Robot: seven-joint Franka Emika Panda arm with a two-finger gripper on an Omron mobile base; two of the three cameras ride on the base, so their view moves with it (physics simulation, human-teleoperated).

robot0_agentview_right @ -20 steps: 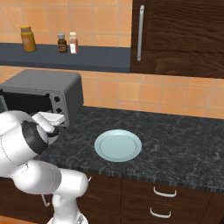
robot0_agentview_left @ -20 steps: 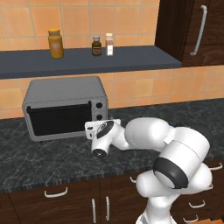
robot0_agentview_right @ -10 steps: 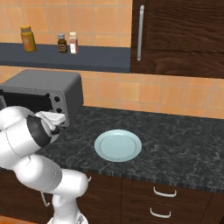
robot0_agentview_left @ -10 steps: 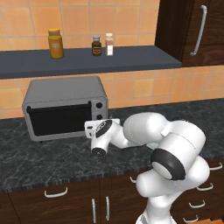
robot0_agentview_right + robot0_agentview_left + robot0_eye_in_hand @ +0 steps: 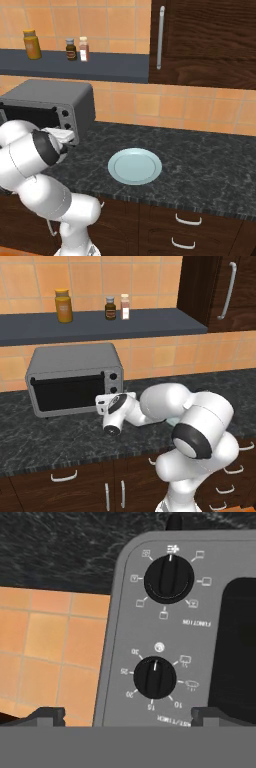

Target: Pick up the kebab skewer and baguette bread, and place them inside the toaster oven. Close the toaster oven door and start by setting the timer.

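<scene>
The silver-grey toaster oven (image 5: 70, 363) stands on the dark counter, and its door (image 5: 67, 393) is shut. My gripper (image 5: 116, 397) hovers close in front of the oven's right knob panel (image 5: 65, 119). In the hand view, which is rolled over, the timer knob (image 5: 155, 678) sits just above my open gripper (image 5: 131, 714). The function knob (image 5: 169, 578) is further up the panel. Nothing lies between the fingertips (image 5: 47, 714). The kebab skewer and the baguette bread are out of view.
A pale round plate (image 5: 135, 166) lies bare on the counter to the right of the oven. A shelf (image 5: 100, 323) above carries an orange jar (image 5: 62, 305) and two small bottles (image 5: 110, 307). A dark cabinet (image 5: 205, 40) hangs at the upper right. Drawers run under the counter edge.
The arm's elbow has shifted slightly while the hand stays at the knob panel. The jaws remain open.
</scene>
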